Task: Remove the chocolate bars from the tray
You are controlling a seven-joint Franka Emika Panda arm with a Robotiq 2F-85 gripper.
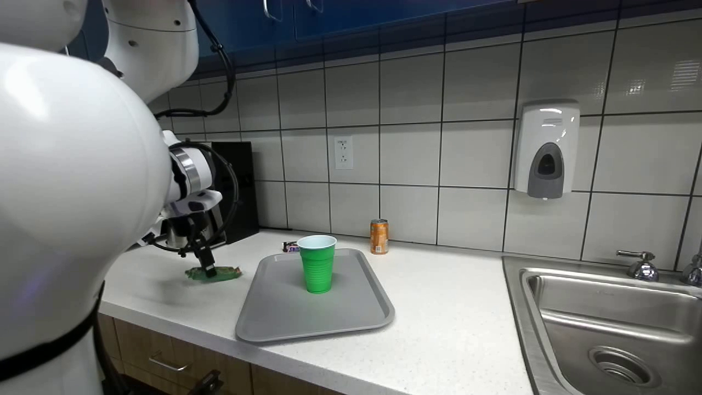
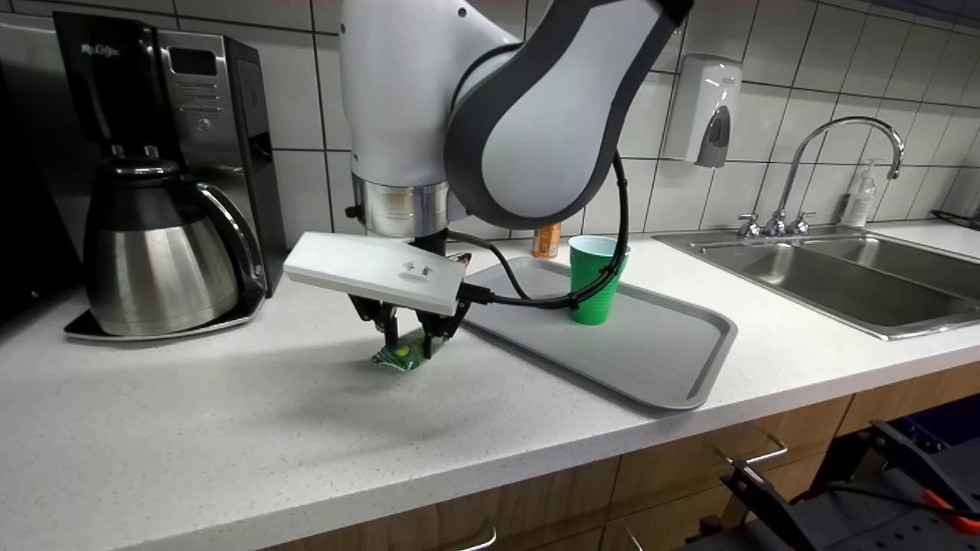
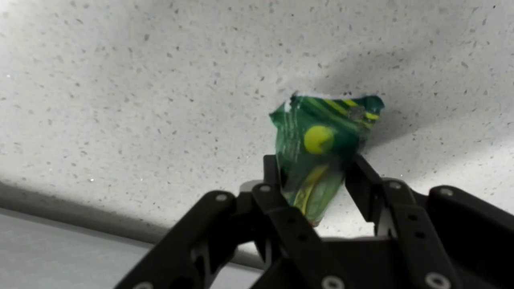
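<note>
The chocolate bar, a green packet with yellow marks, shows in both exterior views point(image 1: 227, 274) point(image 2: 398, 357) and in the wrist view point(image 3: 299, 132). It is at the bare counter beside the tray, on the coffee maker's side. My gripper point(image 1: 209, 270) points down at it; in an exterior view point(image 2: 409, 350) and the wrist view point(image 3: 315, 162) its fingers touch the packet from both sides. Whether the packet rests on the counter or is just above it I cannot tell. The grey tray point(image 1: 307, 318) point(image 2: 651, 360) holds a green cup; its edge shows in the wrist view point(image 3: 60, 249).
The green cup point(image 1: 317, 269) point(image 2: 589, 287) stands upright on the tray. A dark Snickers packet point(image 1: 290, 247) lies behind the tray. An orange can point(image 1: 379, 237) point(image 2: 547, 240) stands near the wall. A coffee maker point(image 2: 164, 275) and a sink point(image 1: 603, 323) flank the workspace.
</note>
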